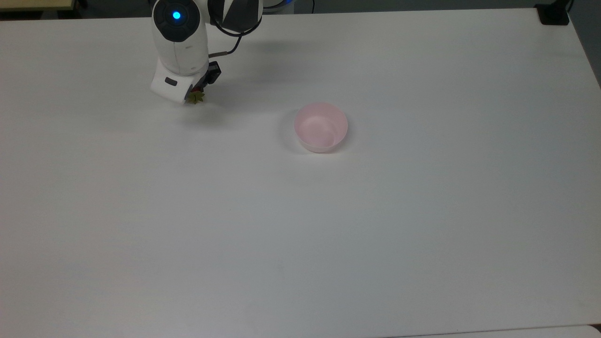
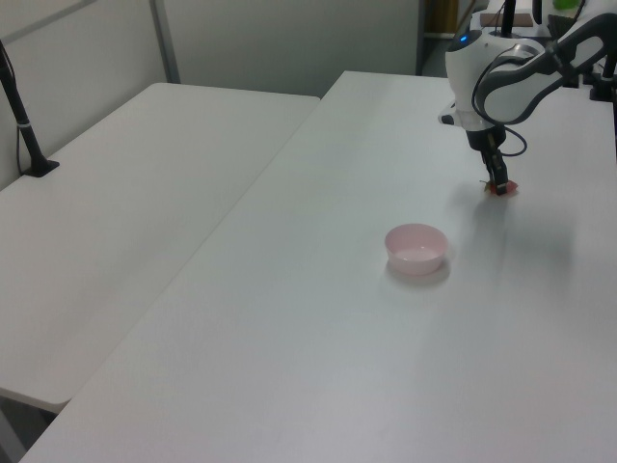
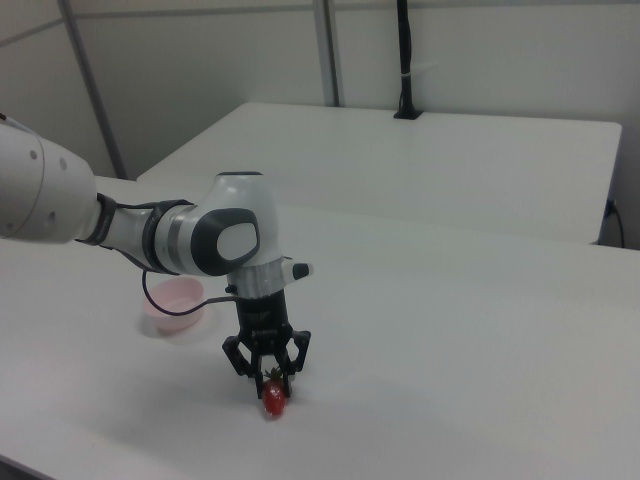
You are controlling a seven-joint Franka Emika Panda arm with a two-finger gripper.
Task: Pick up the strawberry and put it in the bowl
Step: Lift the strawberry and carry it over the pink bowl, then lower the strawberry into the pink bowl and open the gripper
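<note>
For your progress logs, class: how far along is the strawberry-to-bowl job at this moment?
Done: the tool has reached the strawberry, fingers astride it. In hand: the grasp; the berry looks to be on the table. Left: lifting, carrying, dropping it into the empty bowl.

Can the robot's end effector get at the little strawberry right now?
Probably yes. The end effector is right over the strawberry, fingers either side of its top, and nothing stands between them on the white table.

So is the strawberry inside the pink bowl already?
No, the strawberry is on the table at the gripper, and the bowl sits apart with nothing in it.
</note>
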